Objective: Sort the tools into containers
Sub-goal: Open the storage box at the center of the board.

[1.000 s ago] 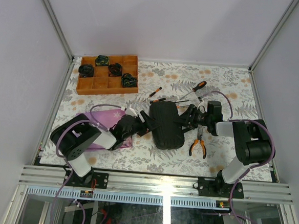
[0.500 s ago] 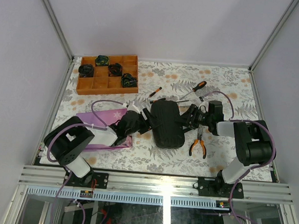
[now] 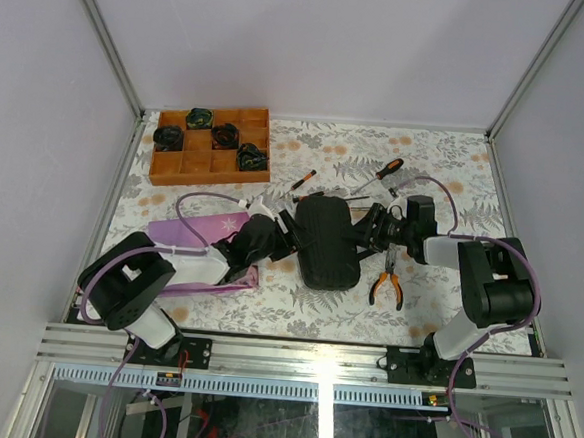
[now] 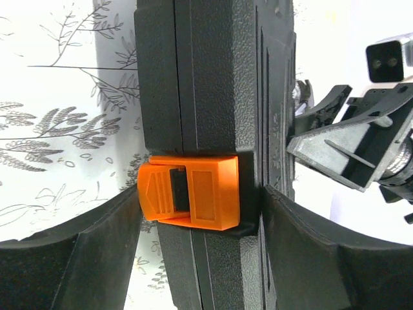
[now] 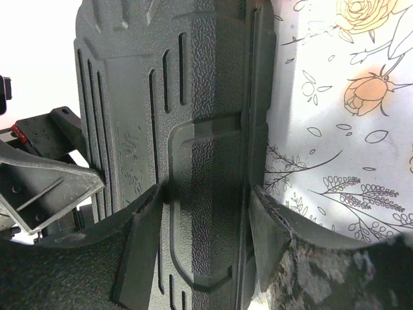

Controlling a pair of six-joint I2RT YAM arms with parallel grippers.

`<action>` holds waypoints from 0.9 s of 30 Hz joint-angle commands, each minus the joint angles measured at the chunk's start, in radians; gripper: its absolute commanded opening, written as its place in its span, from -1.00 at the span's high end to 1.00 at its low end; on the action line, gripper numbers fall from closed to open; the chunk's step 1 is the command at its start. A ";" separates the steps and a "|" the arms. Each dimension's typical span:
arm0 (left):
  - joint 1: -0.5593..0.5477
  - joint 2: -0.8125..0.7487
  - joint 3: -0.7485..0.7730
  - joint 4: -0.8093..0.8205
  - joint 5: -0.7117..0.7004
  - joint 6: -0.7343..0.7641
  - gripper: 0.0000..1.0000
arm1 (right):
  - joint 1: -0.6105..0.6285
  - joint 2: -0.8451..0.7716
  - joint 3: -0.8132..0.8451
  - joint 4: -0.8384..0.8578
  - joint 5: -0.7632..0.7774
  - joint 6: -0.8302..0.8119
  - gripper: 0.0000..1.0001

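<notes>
Looks like the case-opening step: the black case [image 3: 325, 243] lies shut mid-frame on the desk. The left gripper [image 4: 200, 213] is clamped on its latch edge and the right gripper [image 5: 206, 206] on the opposite edge. Next move, I'd guess, is popping the orange latch [image 4: 190, 190]. The pliers [image 3: 387, 283] wait outside.

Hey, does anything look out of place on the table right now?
The black tool case is closed, orange latch shut, clamped between the left gripper and right gripper, while the pliers and screwdrivers lie outside it on the table.
</notes>
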State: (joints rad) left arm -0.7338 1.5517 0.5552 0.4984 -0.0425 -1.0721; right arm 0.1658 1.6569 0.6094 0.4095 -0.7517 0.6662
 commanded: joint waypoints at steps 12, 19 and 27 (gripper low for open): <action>-0.001 -0.011 -0.044 -0.123 -0.079 0.057 -0.19 | -0.003 0.026 -0.033 -0.201 0.199 -0.123 -0.04; 0.000 0.004 -0.071 -0.087 -0.078 0.007 -0.11 | -0.003 0.027 -0.034 -0.205 0.199 -0.129 -0.04; 0.011 0.014 -0.133 0.012 -0.055 -0.047 -0.08 | -0.003 0.033 -0.035 -0.203 0.200 -0.132 -0.04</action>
State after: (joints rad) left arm -0.7322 1.5345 0.4816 0.5343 -0.0940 -1.1080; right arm 0.1699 1.6417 0.6140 0.3752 -0.7322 0.6376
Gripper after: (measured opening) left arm 0.545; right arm 0.525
